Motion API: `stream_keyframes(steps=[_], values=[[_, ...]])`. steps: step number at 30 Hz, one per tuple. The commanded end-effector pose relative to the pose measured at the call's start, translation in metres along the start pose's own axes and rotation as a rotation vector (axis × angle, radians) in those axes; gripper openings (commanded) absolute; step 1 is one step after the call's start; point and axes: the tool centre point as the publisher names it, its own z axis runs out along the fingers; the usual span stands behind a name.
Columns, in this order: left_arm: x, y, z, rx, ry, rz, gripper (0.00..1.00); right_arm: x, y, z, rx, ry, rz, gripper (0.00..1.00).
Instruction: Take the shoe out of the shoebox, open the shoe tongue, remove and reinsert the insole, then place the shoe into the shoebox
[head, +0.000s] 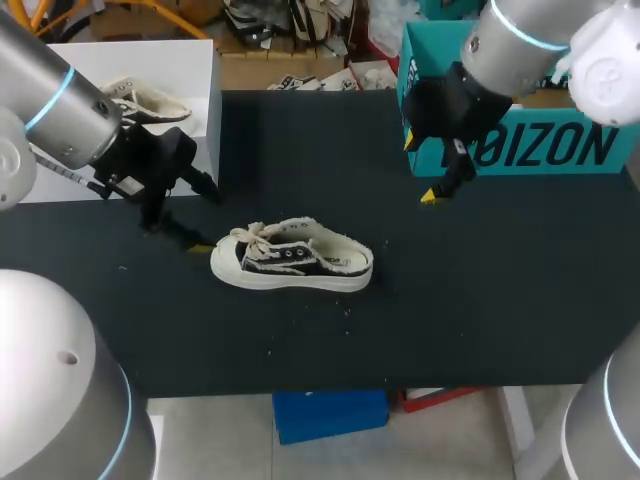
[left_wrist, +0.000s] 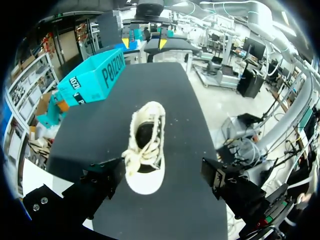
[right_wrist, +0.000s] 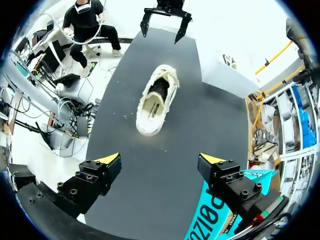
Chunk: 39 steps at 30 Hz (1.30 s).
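Grey housing of my left arm (head: 60, 380) fills the near corner of the head view. Beyond it the black-and-cream canvas shoe (head: 292, 257) stands on its sole on the dark table (head: 480, 300), out of any box. Its long axis runs across the table, toe to my left and heel to my right. My left gripper (head: 208, 220) hangs in the air near the toe with jaws spread wide. Its lower yellow tip looks just beside the toe cap, but it is well above the shoe and does not touch it. My right gripper (head: 419, 168) hangs well apart from the heel, jaws likewise spread and holding nothing. It is just in front of the teal shoebox (head: 560, 150), whose inside that arm hides. A white box (head: 190, 70) at the back left corner carries a second, pale shoe (head: 140, 100).

From the left wrist, the shoe (left_wrist: 145, 150) points its toe into the gap between the parted fingers, laces just ahead and heel farthest. The shoebox (left_wrist: 95, 77) stands off to one side, showing only an outer wall, so its contents cannot be told.

From the right wrist, nothing lies between the wide-set fingers. The shoe (right_wrist: 157, 102) is well ahead, heel first, with a pale insole (right_wrist: 151, 109) showing in its opening. The left gripper stands beyond the toe, and the shoebox wall is close beside one finger.

By my reading the left arm is much the nearer and already lined up on the shoe's axis. The right would have to travel along that axis to reach the heel.
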Motion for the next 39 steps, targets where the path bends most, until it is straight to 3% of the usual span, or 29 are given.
stream_keyframes(steps=[1,12,17,24,29,39], values=[[0.0,0.001,0.002,0.0,-0.002,0.002,1.0,0.004,-0.006,0.008,-0.027,-0.052,-0.006,1.0],[0.0,0.001,0.002,0.0,-0.002,0.002,1.0,0.004,-0.006,0.008,-0.027,-0.052,-0.006,1.0],[0.0,0.001,0.002,0.0,-0.002,0.002,1.0,0.01,-0.001,0.038,-0.156,-0.082,0.041,1.0],[0.0,0.001,0.002,0.0,-0.002,0.002,1.0,0.019,0.011,0.063,-0.25,-0.126,0.098,1.0],[0.0,0.001,0.002,0.0,-0.002,0.002,1.0,0.027,0.02,0.066,-0.253,-0.088,0.102,1.0],[0.0,0.001,0.002,0.0,-0.002,0.002,1.0,0.027,0.02,0.066,-0.253,-0.088,0.102,1.0]])
